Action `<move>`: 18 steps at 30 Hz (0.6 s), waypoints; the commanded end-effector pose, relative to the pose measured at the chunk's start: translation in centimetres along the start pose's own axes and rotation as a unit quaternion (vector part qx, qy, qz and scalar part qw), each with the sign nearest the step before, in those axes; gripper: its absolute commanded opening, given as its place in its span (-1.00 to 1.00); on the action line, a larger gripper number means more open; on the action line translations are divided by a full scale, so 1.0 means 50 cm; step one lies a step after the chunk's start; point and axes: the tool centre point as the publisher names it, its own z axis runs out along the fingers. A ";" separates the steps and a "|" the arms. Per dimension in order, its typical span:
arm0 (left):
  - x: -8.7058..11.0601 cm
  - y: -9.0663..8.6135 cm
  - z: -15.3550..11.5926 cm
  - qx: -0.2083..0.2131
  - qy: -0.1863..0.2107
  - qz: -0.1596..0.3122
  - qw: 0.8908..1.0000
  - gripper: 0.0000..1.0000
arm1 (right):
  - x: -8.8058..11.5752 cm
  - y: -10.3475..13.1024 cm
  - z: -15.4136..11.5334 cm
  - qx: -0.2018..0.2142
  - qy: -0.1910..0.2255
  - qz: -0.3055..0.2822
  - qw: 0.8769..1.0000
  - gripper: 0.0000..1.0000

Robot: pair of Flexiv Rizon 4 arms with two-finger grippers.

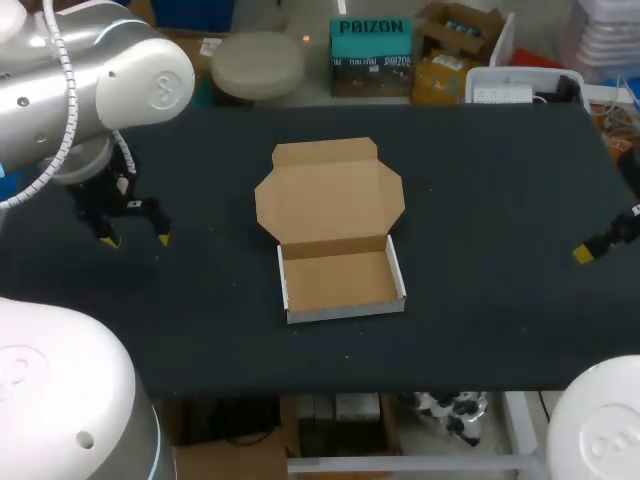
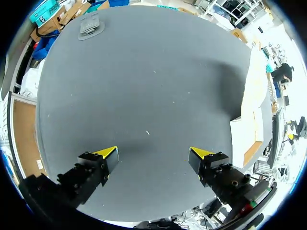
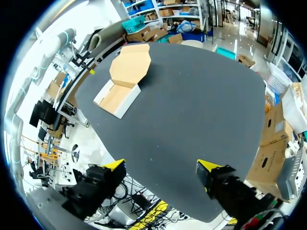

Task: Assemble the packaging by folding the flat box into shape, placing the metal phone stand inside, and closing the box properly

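Cardboard box (image 1: 330,200) is pictured lid-open on the worktop (image 1: 480,200), flanked by left end effector (image 1: 136,240) and right end effector (image 3: 160,166), both spread wide.

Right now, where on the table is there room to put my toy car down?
Two wide bare patches of black table: one between the open brown cardboard box and my left pincer, one between the box and my right pincer. The middle is crowded: the box and its flat lid fill it.
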 end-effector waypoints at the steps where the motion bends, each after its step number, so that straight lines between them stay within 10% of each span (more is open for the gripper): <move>1: -0.002 -0.005 0.003 -0.003 -0.008 -0.006 1.000 1.00 | 0.001 0.001 -0.005 0.002 0.002 0.000 1.000 1.00; 18: -0.057 -0.050 0.019 -0.005 -0.020 -0.036 0.999 1.00 | 0.001 0.001 -0.005 0.002 0.002 0.000 1.000 1.00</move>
